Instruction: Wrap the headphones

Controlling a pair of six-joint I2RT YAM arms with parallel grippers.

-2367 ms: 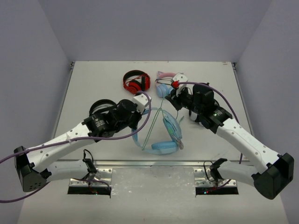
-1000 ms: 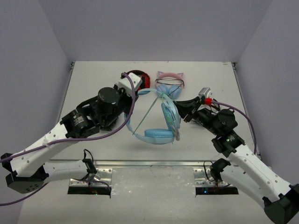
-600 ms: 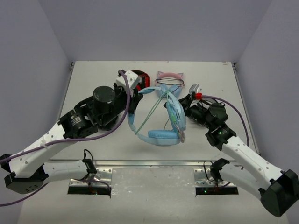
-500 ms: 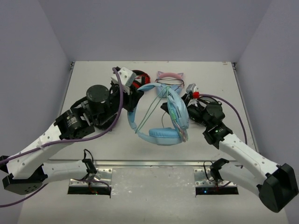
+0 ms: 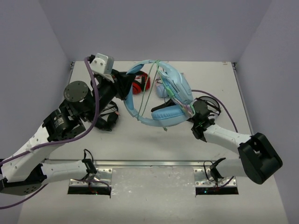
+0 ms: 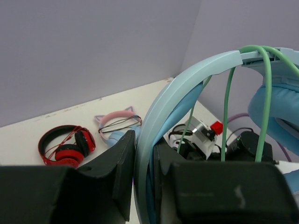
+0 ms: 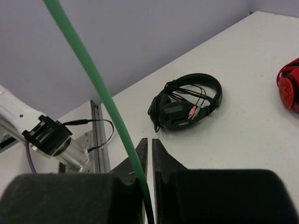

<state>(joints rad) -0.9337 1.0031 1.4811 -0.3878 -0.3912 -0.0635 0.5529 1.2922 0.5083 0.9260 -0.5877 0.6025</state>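
The large light-blue headphones point(image 5: 169, 115) hang in the air above the table middle. My left gripper point(image 5: 125, 85) is shut on their wide headband point(image 6: 187, 83), which runs between the fingers point(image 6: 122, 161). The thin mint-green cable point(image 5: 147, 99) is looped over the headband several times point(image 6: 264, 102). My right gripper point(image 7: 149, 141) is low beneath the right ear cup, mostly hidden in the top view. Its jaws are nearly closed, with the green cable point(image 7: 93, 79) running down into the gap at their base.
Red headphones point(image 5: 141, 85) and the pale-blue pair with pink cat ears point(image 6: 117, 123) lie at the back of the table, partly hidden by the lifted pair. Black headphones point(image 5: 107, 122) lie under my left arm and also show in the right wrist view point(image 7: 187, 107).
My left arm has lifted the headphones higher and toward the back. My right arm has dropped low and drawn in under the ear cup, still on the cable.
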